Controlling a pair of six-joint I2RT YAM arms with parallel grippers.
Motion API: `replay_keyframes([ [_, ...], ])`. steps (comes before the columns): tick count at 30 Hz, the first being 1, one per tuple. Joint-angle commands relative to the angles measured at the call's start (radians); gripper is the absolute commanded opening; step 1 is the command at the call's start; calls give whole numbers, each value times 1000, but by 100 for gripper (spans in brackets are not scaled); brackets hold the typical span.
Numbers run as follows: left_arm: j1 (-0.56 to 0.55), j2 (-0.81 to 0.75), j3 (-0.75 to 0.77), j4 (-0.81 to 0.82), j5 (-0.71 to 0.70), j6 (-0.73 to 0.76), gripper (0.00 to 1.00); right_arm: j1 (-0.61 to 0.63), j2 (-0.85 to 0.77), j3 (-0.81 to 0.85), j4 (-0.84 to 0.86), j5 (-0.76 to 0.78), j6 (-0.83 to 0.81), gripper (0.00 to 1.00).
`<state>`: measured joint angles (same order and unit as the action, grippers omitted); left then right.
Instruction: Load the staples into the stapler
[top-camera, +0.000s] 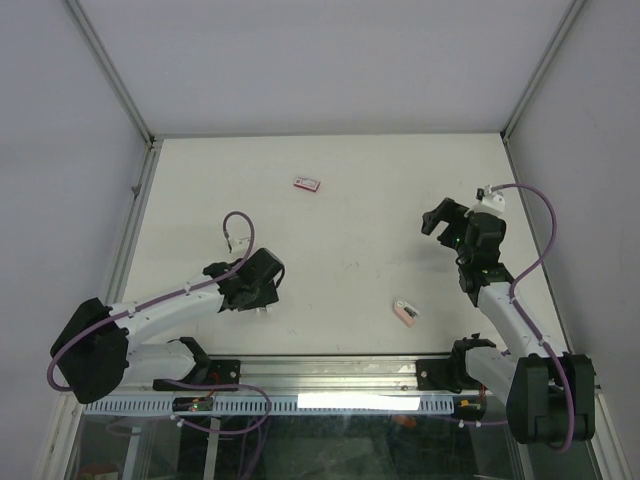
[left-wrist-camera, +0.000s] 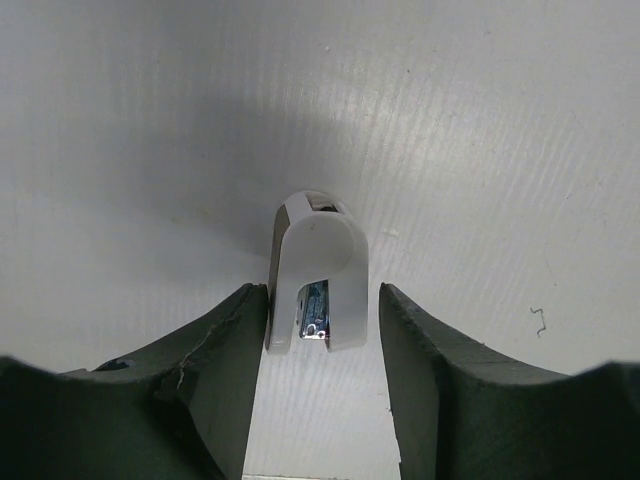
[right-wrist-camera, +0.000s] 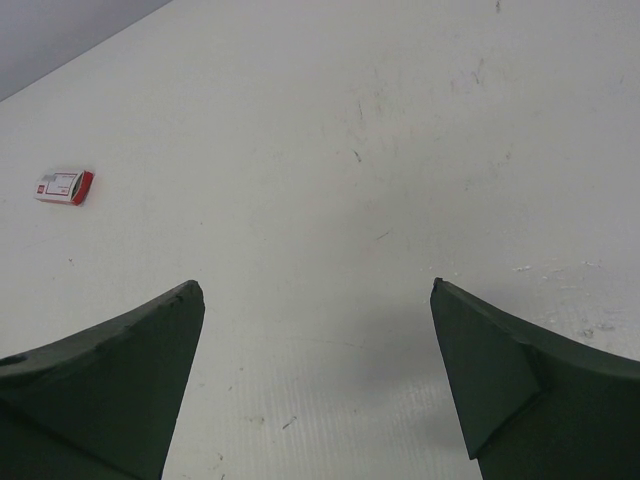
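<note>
Filling a grey-walled enclosure (top-camera: 300, 60), the scuffed white bench (top-camera: 350, 235) carries a red staple box (top-camera: 307, 183); left hand (left-wrist-camera: 322, 292) brackets a white stapler (left-wrist-camera: 320, 245), grip unclear; right hand (right-wrist-camera: 316, 285) gapes wide.

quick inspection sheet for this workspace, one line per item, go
surface: white table, faint scuff marks
job's things: red staple box lies flat at the far middle; white item with metal inside, likely the stapler, at the left arm
clutter: pink and white item near the right arm; bent wire bit close to the white item
grippers: left gripper flanks the white item, sliver of gap on one side; right gripper wide open, empty
cables: purple cables loop along both arms
surroundings: grey walls, metal rail at near edge
</note>
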<state>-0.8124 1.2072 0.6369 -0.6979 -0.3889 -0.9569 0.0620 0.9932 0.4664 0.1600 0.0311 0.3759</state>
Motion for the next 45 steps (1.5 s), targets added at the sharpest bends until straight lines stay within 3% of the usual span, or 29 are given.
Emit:
replay_keyframes([
  [1,-7,-46,-25,12,-19,-40,50,-7,-3,40,48,-21,-11,100],
  [7,-8,-62,-56,36,-2,-57,51,-8,-7,40,50,-27,-9,100],
  [12,-7,-49,-63,62,12,-55,41,-7,-8,39,52,-32,-9,99],
  [17,-7,-66,-47,140,53,-59,21,-7,0,54,49,-97,-14,99],
  [21,-8,-70,-7,284,115,-51,0,10,36,113,29,-257,25,97],
  [26,-8,-70,33,490,194,-52,0,155,141,248,-108,-409,98,94],
  [32,-7,-72,-71,917,333,-34,0,351,159,284,-161,-485,251,93],
  [38,-5,-11,-133,1091,351,-115,0,425,90,200,-206,-433,203,92],
  [41,-5,-5,-186,1198,382,-147,0,462,54,148,-130,-481,211,91],
  [45,-5,-20,-190,1144,365,-202,0,574,-3,63,-19,-385,216,83],
])
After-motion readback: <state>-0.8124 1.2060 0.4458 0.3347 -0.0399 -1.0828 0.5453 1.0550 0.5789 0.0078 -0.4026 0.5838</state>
